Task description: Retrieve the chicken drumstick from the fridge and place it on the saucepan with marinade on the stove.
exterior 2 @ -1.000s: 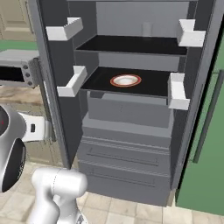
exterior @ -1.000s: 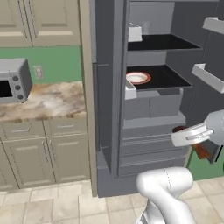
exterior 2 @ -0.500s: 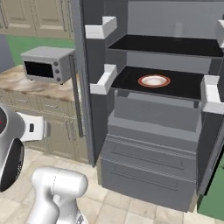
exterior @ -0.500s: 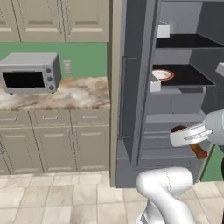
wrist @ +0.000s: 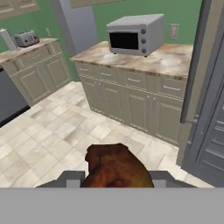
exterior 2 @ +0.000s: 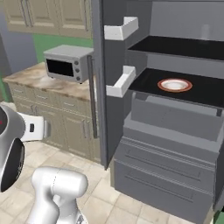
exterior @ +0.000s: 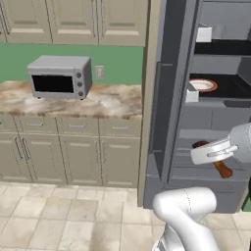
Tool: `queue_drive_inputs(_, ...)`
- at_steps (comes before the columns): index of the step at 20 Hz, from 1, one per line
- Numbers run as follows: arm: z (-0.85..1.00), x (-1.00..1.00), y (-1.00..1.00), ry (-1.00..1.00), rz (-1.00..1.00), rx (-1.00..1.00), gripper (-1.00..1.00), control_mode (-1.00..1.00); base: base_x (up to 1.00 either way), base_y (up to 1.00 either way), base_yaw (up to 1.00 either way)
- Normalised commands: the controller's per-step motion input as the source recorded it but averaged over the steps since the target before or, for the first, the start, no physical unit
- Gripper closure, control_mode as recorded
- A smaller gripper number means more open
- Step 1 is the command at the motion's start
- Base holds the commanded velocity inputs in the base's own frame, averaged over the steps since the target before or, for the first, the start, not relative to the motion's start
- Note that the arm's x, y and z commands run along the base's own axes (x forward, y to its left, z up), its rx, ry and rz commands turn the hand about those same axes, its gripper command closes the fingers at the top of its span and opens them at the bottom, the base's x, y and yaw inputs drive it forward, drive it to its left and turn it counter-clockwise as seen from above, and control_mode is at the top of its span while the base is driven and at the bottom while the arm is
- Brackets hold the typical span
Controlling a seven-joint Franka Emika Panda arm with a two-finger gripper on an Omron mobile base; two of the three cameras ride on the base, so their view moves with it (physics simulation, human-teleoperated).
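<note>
- Flat, even light with no visible source fills all three views; the walls and cabinets show no glare.
- The fridge [exterior 2: 166, 144] interior is darkest: its shelves read near black at the upper right of both base views.
- Shadows are weak; the microwave [exterior: 60, 76] casts only a faint one on the marbled table [exterior: 73, 100].
- Rendering is soft and low in detail, with jagged edges.
- The chicken drumstick [wrist: 116, 168], close at the bottom centre of the hand view, looks blurry.

The robot's white arm rises from its rounded base segment, bends upward and reaches to the right side of the left base view, wrist level. Its gripper [exterior: 221, 166] reaches out sideways from the wrist, fingers clamped on either side of the chicken drumstick [wrist: 116, 167], which sits between them in the hand view.
</note>
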Motion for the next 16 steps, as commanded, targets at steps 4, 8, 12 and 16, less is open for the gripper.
queue_drive_inputs(4, 0.00, 0.00, 0.00, 0.00, 0.00, 0.00, 1.00, 1.00, 0.05, 0.28, 0.24)
queue_drive_inputs(8, 0.00, 0.00, 0.00, 0.00, 0.00, 0.00, 1.00, 1.00, 0.19, 0.28, 0.22)
queue_drive_inputs(12, 0.00, 0.00, 0.00, 0.00, 0.00, 0.00, 1.00, 1.00, 0.30, 0.31, 0.21)
queue_drive_inputs(16, 0.00, 0.00, 0.00, 0.00, 0.00, 0.00, 1.00, 1.00, 0.42, 0.38, 0.19)
